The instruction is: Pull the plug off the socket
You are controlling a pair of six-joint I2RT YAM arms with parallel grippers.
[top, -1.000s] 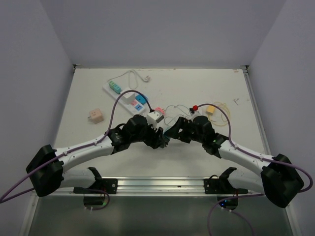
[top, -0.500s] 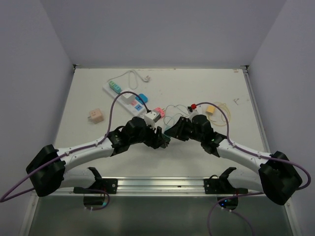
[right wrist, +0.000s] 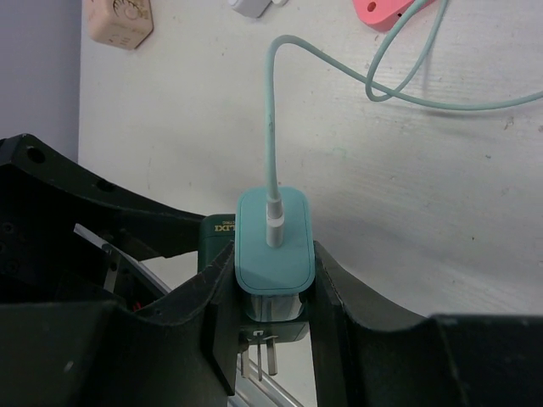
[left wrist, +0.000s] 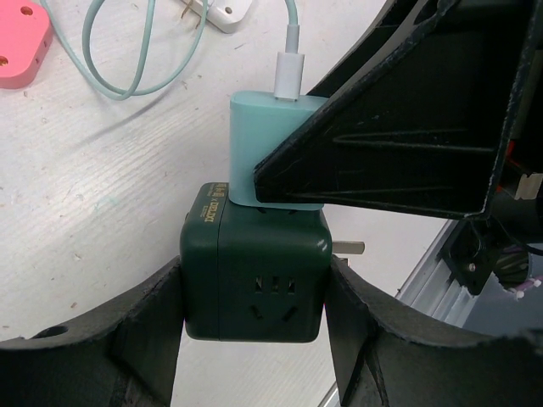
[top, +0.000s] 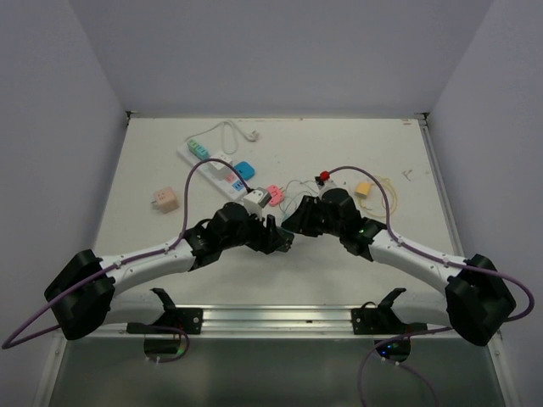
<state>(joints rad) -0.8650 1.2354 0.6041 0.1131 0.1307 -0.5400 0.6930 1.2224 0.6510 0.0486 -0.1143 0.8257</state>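
Note:
A teal plug [right wrist: 273,242] with a pale teal cable [right wrist: 271,110] sits pressed against the top face of a dark green cube adapter [left wrist: 254,288]. My left gripper [left wrist: 254,297] is shut on that green cube, one finger on each side face. My right gripper [right wrist: 273,288] is shut on the teal plug [left wrist: 263,136], its fingers clamping the plug's two long sides. Both grippers meet just above the table at centre, left gripper [top: 284,240] and right gripper [top: 294,224]. The socket [top: 216,165] is the green cube; a long white power strip with coloured faces lies at the back left, away from both grippers.
A peach cube [top: 163,199] lies at the left. A white cube [top: 259,200] and a pink adapter [top: 273,192] sit just behind the grippers. Loose cables, a red piece [top: 323,177] and a yellow piece [top: 363,189] lie at the back right. A metal rail [top: 280,318] runs along the near edge.
My right gripper has shut on the teal plug and its arm has shifted a little left and toward the back. The left gripper has kept its hold on the green cube.

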